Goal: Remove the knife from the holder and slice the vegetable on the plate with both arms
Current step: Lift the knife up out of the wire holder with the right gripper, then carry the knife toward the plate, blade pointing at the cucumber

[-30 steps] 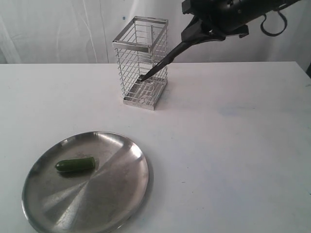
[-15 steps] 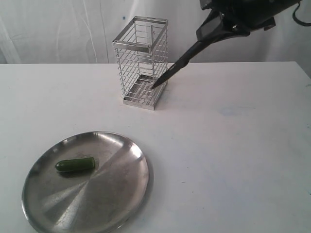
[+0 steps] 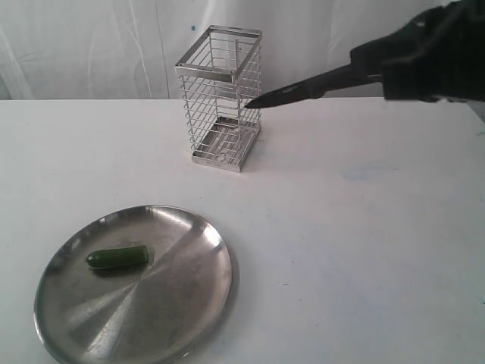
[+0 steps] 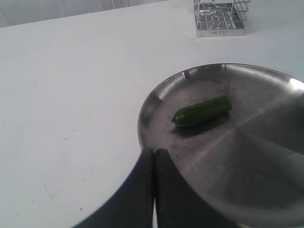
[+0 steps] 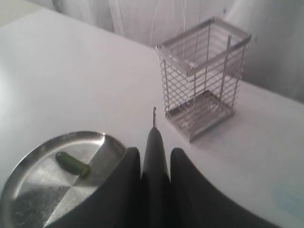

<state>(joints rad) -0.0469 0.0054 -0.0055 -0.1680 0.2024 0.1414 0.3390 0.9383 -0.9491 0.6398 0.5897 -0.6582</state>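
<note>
One stamped mark on the base of the holder [image 3: 220, 98] is too small to read. The knife [image 3: 303, 89], its tip down inside the holder a second ago, is now out and nearly level, tip by the holder's right side. The right gripper [image 3: 367, 72] pinches its handle. The left gripper [image 4: 153, 161], fingers pressed together, hangs by the rim of the plate [image 3: 182, 303], where the vegetable [image 3: 117, 258] lies at the left.

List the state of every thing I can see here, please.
holder, upright, empty.
knife, out of the holder, held in the air, nearly level.
plate, lying flat.
vegetable, uncut, lying on the plate.
left gripper, shut, empty.
right gripper, shut on the knife.
</note>
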